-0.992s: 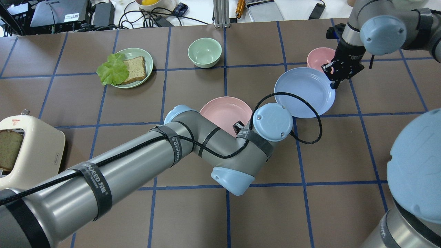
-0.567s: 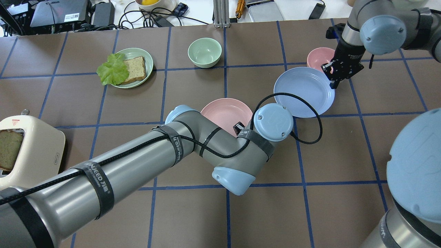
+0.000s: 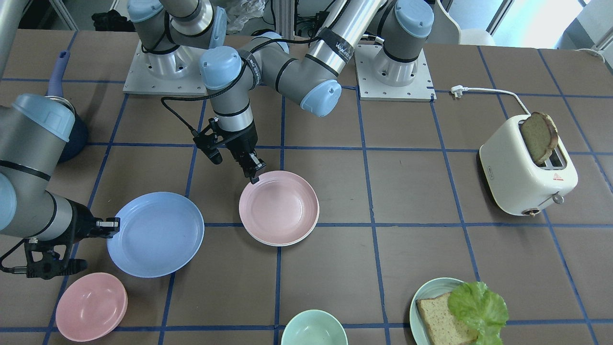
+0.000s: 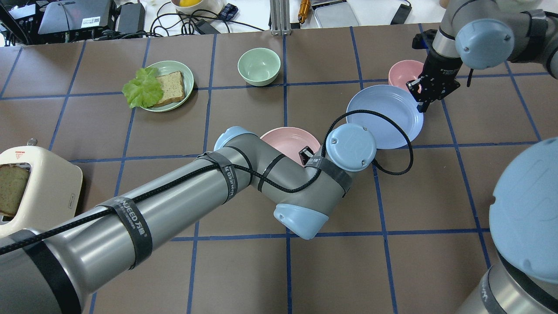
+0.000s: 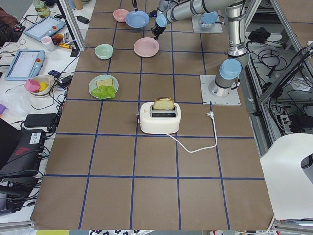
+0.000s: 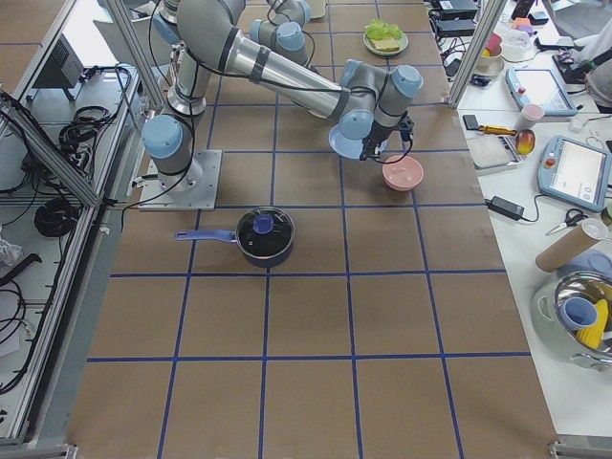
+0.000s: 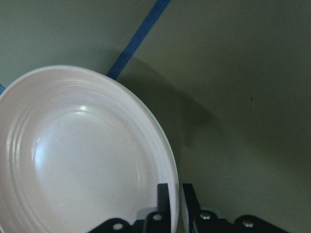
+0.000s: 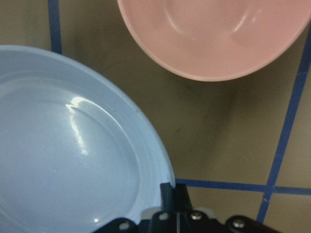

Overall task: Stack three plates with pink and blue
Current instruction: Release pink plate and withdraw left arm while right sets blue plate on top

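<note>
The pale pink plate [image 3: 279, 208] lies at mid-table, also seen in the overhead view [image 4: 283, 139]. A whitish rim [image 3: 287, 241] shows under its edge; it looks like the cream-white plate beneath it. My left gripper [image 3: 254, 178] is opening on the pink plate's rim on the robot's side, as the left wrist view [image 7: 175, 194] shows. The light blue plate [image 3: 155, 235] lies a short gap to the pink plate's side. My right gripper [image 3: 114, 223] is shut on its outer rim, also seen in the right wrist view [image 8: 170, 194].
A small pink bowl [image 3: 91, 306] sits just beyond the blue plate. A green bowl [image 3: 313, 328] and a teal plate [image 3: 424, 297] with bread and lettuce stand at the far side. A toaster [image 3: 522, 177] stands on my left, a dark saucepan [image 3: 72, 129] on my right.
My left arm has slid the pink plate slightly toward the blue plate. The blue plate and my right gripper have barely moved.
</note>
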Available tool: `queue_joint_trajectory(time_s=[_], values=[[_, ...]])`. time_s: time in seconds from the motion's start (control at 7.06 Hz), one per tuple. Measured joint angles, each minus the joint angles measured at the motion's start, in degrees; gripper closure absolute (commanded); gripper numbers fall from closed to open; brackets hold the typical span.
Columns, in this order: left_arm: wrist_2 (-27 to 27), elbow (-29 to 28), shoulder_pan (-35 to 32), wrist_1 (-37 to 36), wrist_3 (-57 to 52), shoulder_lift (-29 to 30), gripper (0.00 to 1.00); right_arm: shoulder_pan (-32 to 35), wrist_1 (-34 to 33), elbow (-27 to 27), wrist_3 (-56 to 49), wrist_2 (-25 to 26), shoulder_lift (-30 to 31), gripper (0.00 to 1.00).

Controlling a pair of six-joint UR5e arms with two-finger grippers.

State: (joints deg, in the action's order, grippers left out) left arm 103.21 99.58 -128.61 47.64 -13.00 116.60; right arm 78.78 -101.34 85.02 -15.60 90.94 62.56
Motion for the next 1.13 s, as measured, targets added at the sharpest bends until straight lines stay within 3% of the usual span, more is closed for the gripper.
queue_joint_trajectory(time_s=[0.57, 1.13], values=[[-0.1, -1.2, 0.8, 0.9, -0.1, -5.2, 0.00, 3.2, 1.9, 0.2, 4.6, -2.4, 0.5, 1.00], [-0.2, -2.3, 7.7, 6.3, -0.1, -13.6, 0.00, 9.5, 3.2, 0.2, 12.7, -4.6, 0.9, 1.00]])
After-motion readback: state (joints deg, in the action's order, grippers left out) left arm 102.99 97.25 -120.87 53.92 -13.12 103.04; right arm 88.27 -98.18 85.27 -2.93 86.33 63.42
